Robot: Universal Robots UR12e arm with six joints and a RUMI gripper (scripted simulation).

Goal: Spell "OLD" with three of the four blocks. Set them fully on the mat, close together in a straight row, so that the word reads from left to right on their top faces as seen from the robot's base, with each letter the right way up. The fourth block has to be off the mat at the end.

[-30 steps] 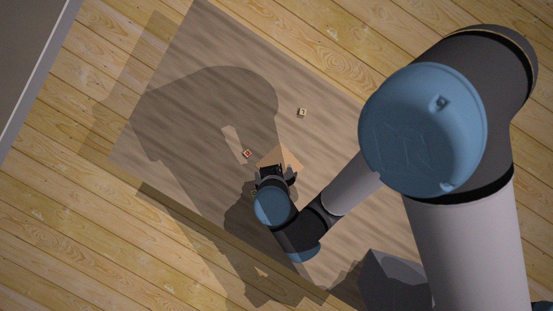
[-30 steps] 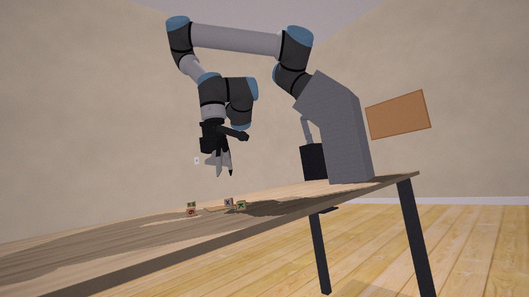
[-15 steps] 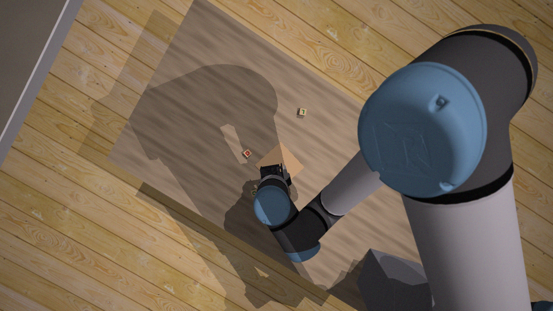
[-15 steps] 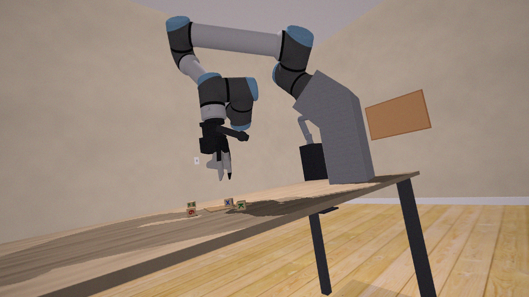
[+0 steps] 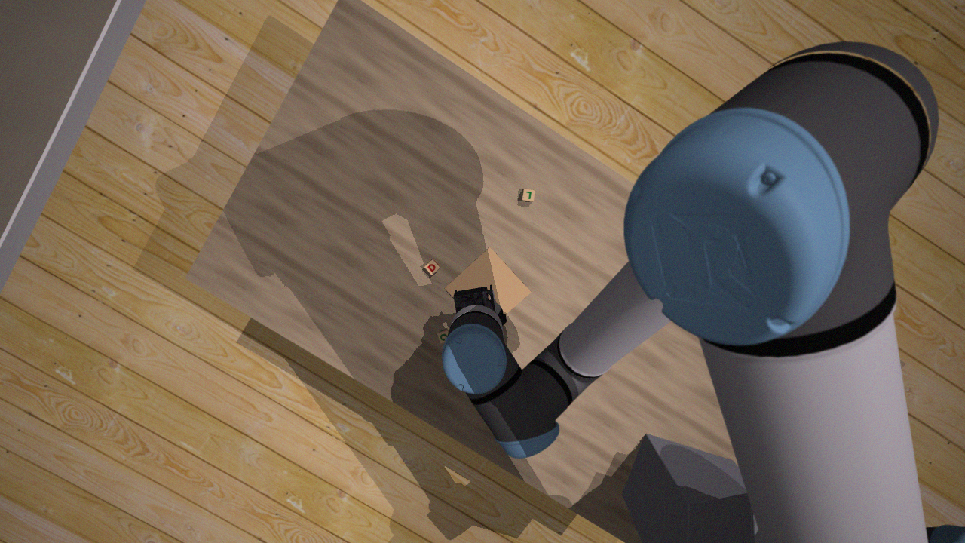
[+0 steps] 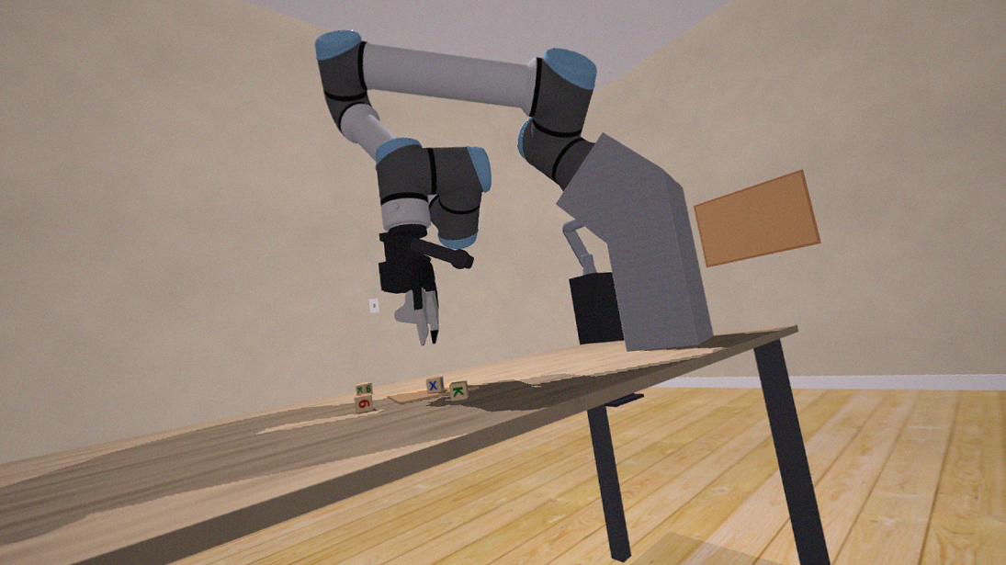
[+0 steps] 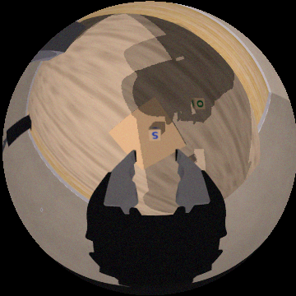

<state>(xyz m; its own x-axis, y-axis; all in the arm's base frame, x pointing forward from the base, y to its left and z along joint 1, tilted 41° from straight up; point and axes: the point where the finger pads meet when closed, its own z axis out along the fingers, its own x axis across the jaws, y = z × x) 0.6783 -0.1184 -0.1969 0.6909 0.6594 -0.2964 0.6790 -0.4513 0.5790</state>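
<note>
Wrist view: claw [image 6: 428, 342] [image 7: 155, 150] partly closed, nothing gripped. S block [image 6: 433, 384] [image 7: 154, 134] on mat [image 5: 516, 286] [image 6: 402, 397] [image 7: 123, 131], frame center; O block [image 5: 442, 335] [image 6: 458, 390] [image 7: 200, 104] off mat, upper right.

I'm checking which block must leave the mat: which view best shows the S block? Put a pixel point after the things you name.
Wrist: its blue S [image 7: 154, 134] faces the camera. Exterior shows only an X side of that block [image 6: 433, 384]; the top view doesn't show it.

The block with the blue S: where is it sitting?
In the wrist view, the S block sits on the tan mat, just beyond the gripper's fingertips, left of the O block.
</note>
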